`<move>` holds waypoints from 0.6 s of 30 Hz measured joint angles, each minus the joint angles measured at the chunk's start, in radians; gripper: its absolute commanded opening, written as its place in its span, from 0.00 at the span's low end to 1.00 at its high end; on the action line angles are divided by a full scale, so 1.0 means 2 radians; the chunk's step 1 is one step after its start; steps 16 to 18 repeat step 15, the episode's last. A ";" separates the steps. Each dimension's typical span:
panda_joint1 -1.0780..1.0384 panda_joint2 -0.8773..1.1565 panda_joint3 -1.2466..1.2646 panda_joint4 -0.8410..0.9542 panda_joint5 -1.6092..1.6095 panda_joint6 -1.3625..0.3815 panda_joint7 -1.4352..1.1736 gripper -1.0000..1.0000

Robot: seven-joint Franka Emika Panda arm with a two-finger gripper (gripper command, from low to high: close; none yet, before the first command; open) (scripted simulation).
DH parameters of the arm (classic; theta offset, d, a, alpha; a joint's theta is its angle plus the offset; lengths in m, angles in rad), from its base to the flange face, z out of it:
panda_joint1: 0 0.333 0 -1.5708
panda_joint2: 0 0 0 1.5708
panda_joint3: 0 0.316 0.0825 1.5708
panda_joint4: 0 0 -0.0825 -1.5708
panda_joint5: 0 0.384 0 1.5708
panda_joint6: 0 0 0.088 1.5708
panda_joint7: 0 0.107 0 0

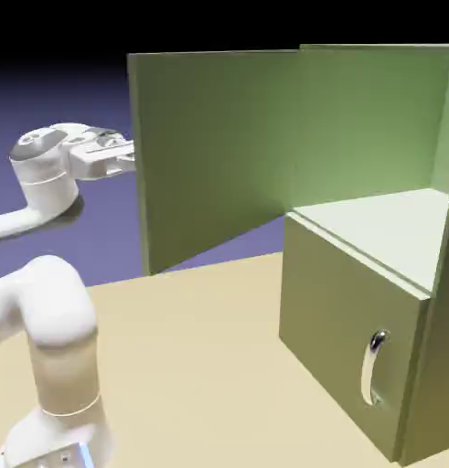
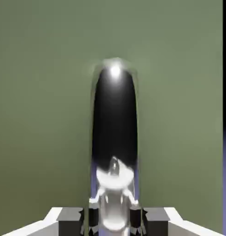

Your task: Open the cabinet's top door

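The top door (image 1: 214, 155) stands wide at left; pincer (image 2: 113, 221) pinches its slick, rigid handle (image 2: 114, 124); grip there suits; swing likely light.

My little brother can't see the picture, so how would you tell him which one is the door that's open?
Find the tall, boxy olive-green cabinet on the tan tabletop. From its upper part, a big flat olive-green door swings out toward the white robot arm. Unlike the closed panel below with its curved silver handle, this one stands wide open.
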State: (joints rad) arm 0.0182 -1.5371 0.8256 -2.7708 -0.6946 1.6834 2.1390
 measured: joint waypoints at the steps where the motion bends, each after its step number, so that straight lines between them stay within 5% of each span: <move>1: -0.014 0.008 0.017 0.018 0.013 -0.018 0.001 0.00; 14: -0.219 0.063 0.155 0.254 0.107 -0.213 -0.008 0.00; 15: -0.225 0.063 0.157 0.260 0.108 -0.218 -0.008 1.00; 18: -0.225 0.063 0.157 0.260 0.108 -0.218 -0.008 1.00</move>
